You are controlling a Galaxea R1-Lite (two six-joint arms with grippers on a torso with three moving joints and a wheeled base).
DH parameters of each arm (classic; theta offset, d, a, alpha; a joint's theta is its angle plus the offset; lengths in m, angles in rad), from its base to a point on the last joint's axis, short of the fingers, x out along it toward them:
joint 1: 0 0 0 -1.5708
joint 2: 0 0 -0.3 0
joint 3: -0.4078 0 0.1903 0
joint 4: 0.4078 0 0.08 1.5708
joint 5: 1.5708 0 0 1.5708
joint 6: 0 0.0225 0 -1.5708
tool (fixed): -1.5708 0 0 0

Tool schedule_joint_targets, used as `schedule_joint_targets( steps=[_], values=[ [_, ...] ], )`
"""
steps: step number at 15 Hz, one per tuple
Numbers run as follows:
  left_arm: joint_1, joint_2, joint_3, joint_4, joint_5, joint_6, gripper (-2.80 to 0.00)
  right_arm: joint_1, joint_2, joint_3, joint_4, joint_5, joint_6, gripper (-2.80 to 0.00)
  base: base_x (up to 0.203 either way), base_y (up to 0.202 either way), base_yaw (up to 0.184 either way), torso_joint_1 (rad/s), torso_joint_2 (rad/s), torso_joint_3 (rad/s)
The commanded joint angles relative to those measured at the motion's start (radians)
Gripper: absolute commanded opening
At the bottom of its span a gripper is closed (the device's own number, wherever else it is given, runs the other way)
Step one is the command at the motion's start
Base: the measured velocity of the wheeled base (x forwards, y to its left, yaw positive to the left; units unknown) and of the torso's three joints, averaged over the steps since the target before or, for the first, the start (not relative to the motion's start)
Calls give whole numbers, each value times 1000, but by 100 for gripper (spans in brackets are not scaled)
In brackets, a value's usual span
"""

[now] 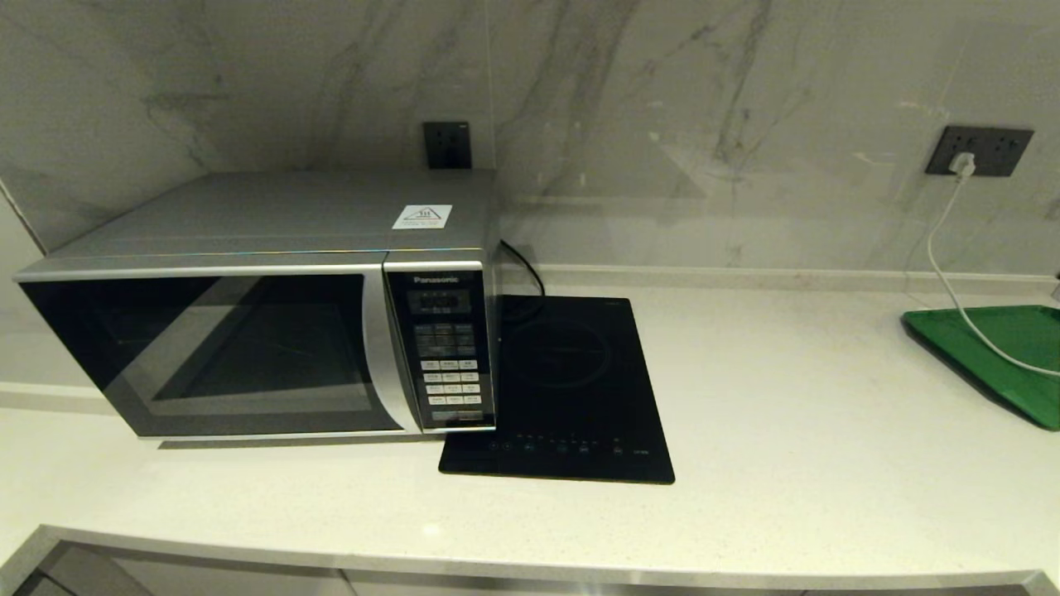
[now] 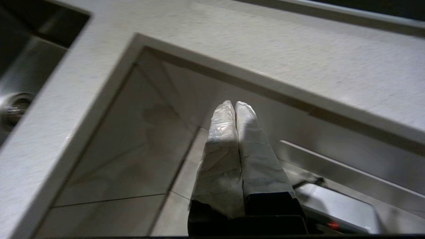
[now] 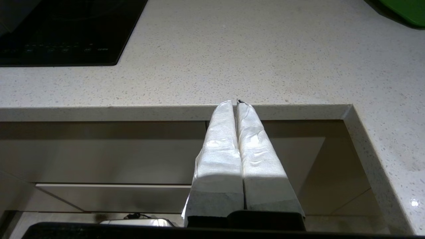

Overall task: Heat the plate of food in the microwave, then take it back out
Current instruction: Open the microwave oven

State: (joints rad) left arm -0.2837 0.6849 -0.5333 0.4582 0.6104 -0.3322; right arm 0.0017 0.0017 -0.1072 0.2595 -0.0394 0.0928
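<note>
The silver-grey Panasonic microwave [image 1: 257, 306] stands at the left of the worktop with its dark glass door closed. The lilac plate of food shows in no view. Neither arm appears in the head view. My left gripper [image 2: 235, 105] hangs below the worktop's front edge, its white-wrapped fingers pressed together with nothing between them. My right gripper [image 3: 235, 103] is level with the worktop's front edge, to the right of the hob, and is likewise shut and empty.
A flat black induction hob [image 1: 563, 389] [image 3: 63, 30] lies beside the microwave. A green tray [image 1: 1002, 356] [image 3: 406, 10] sits at the far right with a white cable [image 1: 944, 248] running to a wall socket. Cabinet fronts lie below the worktop [image 1: 787, 414].
</note>
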Motion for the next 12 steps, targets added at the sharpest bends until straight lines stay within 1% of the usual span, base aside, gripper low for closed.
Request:
schedule_joint_targets(
  steps=[1,2,3,4,5,6,7,9,10,12],
  values=[
    [135,-298,-23,104,-11,218,-280,0,0,0,1,0,1,-280,0,0,0,0,0,0],
    [205,-357,-28,128,-48,331,-280,0,0,0,1,0,1,-280,0,0,0,0,0,0],
    [261,-389,-27,145,-125,382,-280,0,0,0,1,0,1,-280,0,0,0,0,0,0],
    [299,-422,-20,154,-179,398,-280,0,0,0,1,0,1,-280,0,0,0,0,0,0],
    [312,-456,-13,158,-222,411,-280,0,0,0,1,0,-1,-280,0,0,0,0,0,0],
    [307,-481,-1,157,-259,422,-280,0,0,0,1,0,0,-280,0,0,0,0,0,0],
    [303,-500,37,148,-296,425,-280,0,0,0,1,0,1,-280,0,0,0,0,0,0],
    [293,-553,155,58,-365,432,-280,0,0,0,1,0,1,-280,0,0,0,0,0,0],
    [291,-598,223,-4,-401,447,-280,0,0,0,1,0,1,-280,0,0,0,0,0,0],
    [289,-678,358,-139,-500,491,-280,0,0,0,1,0,1,-280,0,0,0,0,0,0]
  ],
)
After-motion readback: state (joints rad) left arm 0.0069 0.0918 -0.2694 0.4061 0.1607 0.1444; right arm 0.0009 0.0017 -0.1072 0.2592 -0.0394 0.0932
